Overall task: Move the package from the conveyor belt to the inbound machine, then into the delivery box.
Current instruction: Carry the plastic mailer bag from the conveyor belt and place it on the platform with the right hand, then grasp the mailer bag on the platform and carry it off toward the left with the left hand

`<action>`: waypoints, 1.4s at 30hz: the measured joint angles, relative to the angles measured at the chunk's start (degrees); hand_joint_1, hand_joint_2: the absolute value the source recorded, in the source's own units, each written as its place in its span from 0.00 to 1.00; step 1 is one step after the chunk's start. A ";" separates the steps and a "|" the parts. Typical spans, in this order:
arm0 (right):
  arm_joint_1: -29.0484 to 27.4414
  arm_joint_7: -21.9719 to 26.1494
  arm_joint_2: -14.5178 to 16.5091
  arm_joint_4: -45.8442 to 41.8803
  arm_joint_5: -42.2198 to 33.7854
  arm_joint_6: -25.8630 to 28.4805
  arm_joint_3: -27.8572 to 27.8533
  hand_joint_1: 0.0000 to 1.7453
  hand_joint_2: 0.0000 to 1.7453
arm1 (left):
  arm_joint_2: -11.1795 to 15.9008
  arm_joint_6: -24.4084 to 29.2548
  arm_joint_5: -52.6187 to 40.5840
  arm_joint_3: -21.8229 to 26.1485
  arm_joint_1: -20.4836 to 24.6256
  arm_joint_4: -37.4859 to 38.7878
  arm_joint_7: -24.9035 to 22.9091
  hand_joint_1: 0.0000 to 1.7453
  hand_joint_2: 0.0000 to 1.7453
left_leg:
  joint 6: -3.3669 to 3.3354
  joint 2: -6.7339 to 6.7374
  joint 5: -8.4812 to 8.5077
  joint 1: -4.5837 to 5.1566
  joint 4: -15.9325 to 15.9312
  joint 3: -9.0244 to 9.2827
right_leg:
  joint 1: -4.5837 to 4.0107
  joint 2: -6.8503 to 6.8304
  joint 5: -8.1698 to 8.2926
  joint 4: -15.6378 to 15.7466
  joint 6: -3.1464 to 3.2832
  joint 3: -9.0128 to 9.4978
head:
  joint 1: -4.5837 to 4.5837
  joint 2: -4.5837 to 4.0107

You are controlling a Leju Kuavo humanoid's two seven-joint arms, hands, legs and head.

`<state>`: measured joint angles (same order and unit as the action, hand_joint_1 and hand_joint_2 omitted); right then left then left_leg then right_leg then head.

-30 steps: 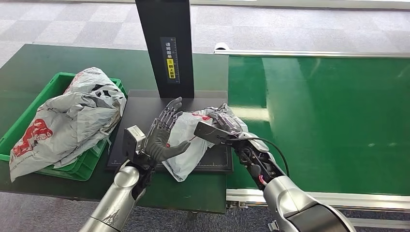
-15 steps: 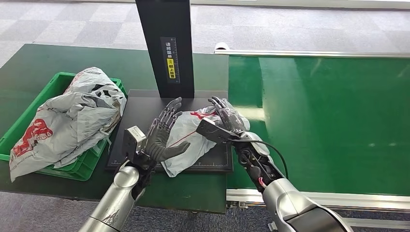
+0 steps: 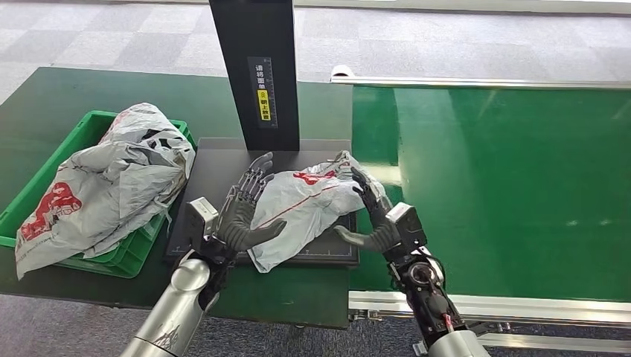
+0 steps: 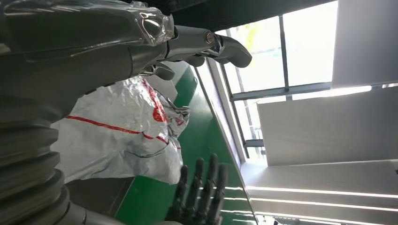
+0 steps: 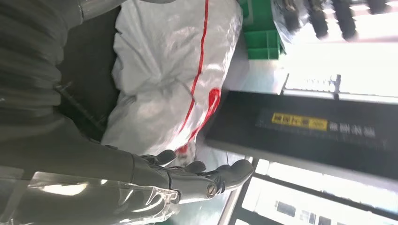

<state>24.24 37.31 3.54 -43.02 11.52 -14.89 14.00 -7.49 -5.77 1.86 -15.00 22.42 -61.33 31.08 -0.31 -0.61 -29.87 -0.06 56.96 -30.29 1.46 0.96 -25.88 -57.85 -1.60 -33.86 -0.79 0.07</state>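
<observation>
The package (image 3: pixel 305 208), a grey-white plastic mailer with red markings, lies on the black platform of the inbound machine (image 3: pixel 223 167), in front of the machine's black upright column (image 3: pixel 257 71). The left hand (image 3: pixel 242 212) stands at the package's left edge, palm facing right, fingers extended and spread, gripping nothing. The right hand (image 3: pixel 376 219) stands at the package's right edge, palm facing left, fingers extended and apart, gripping nothing. Whether either palm touches the package cannot be determined. The green conveyor belt (image 3: pixel 506 186) lies to the right. The green delivery box (image 3: pixel 89 126), on the left, holds other grey bags (image 3: pixel 104 182).
</observation>
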 joint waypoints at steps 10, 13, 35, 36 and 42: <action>-4.07 -1.05 -2.37 -8.78 -1.23 -0.57 -1.23 0.00 1.00 | 0.27 0.07 0.04 0.86 -0.87 0.00 0.05 0.00 1.00 | 0.00 0.02 0.01 0.00 0.00 0.00 | 0.00 0.02 0.00 0.00 0.00 -0.01 | 0.01 0.00; -4.32 -1.05 -2.57 -9.49 -1.23 -0.57 -1.41 0.00 1.00 | 0.27 0.07 0.04 0.86 -0.93 0.00 0.05 0.00 1.00 | 0.00 0.02 0.01 0.00 0.00 0.00 | 0.00 0.02 0.00 -0.01 0.00 -0.01 | 0.01 0.00; -19.43 -11.52 -4.75 -27.62 -2.27 14.13 -10.76 0.00 1.00 | 1.02 3.86 -10.02 1.21 -6.48 -3.85 -3.98 0.00 1.00 | -0.02 -0.05 -0.09 0.02 0.00 -0.11 | 0.01 -0.06 -0.06 0.04 -0.05 -0.08 | 0.00 0.00; -20.42 -11.81 -4.49 -28.79 -2.09 13.85 -11.29 0.00 1.00 | 1.14 6.56 -14.73 0.56 -6.46 -3.61 -6.06 0.00 1.00 | -0.02 -0.05 -0.09 0.02 0.00 -0.10 | 0.01 -0.07 -0.06 0.04 -0.05 -0.08 | 0.01 0.00; -23.07 -12.80 -2.74 -32.36 -0.38 12.38 -13.53 0.00 1.00 | 1.56 20.71 -42.83 -3.55 -6.36 -0.74 -14.43 0.00 1.00 | -0.01 -0.01 -0.07 0.01 -0.01 -0.04 | 0.00 -0.03 -0.05 0.03 -0.04 -0.07 | 0.00 0.00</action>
<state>1.18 24.51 0.80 -75.39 11.14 -2.50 0.47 -5.93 14.94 -40.97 -18.55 16.06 -62.07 16.64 -0.32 -0.63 -29.94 -0.05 56.95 -30.33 1.46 0.93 -25.94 -57.82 -1.64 -33.93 -0.79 0.07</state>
